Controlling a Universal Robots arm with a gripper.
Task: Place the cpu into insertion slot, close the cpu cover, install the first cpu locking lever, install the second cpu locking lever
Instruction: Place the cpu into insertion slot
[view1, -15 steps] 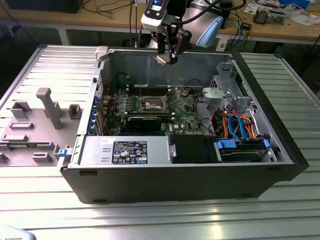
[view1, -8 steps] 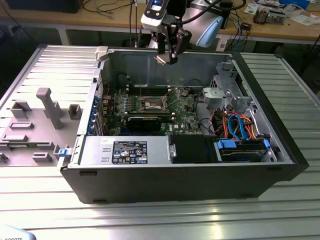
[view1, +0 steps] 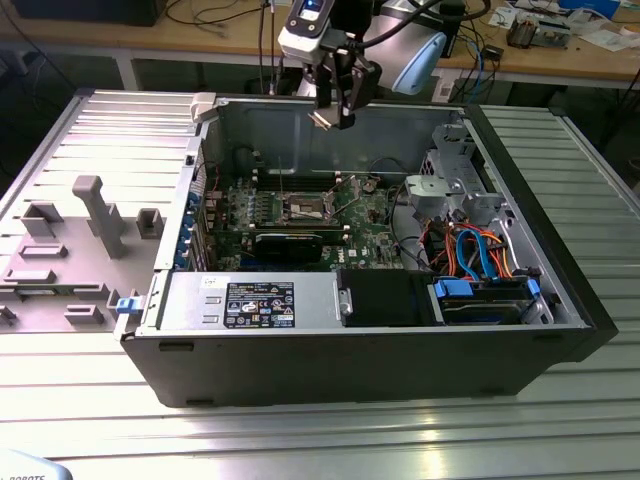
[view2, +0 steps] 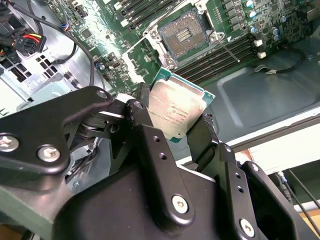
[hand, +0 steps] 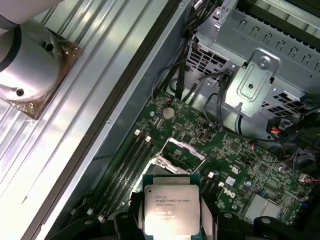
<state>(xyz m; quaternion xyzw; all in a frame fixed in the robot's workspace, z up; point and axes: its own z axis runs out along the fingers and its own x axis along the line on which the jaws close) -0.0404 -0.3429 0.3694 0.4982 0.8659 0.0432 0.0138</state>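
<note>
While the gripper (view1: 335, 118) hangs above the open computer case (view1: 280, 130), its fingers (view2: 145, 125) are clamped on the cpu (view2: 177, 112), one on each of two opposite edges, its metal face turned to both wrist views. The chip sits in the air, well above the motherboard (view2: 235, 20) and apart from the insertion slot (view2: 182, 34), whose dark centre lies uncovered. I judge the cpu light, thin and rigid, with nothing to give under pressure; its smooth narrow edges offer little purchase, so it could slip or tilt. Edge holds suit it best, leaving the underside untouched, since that side and the slot's contacts are likely delicate.
</note>
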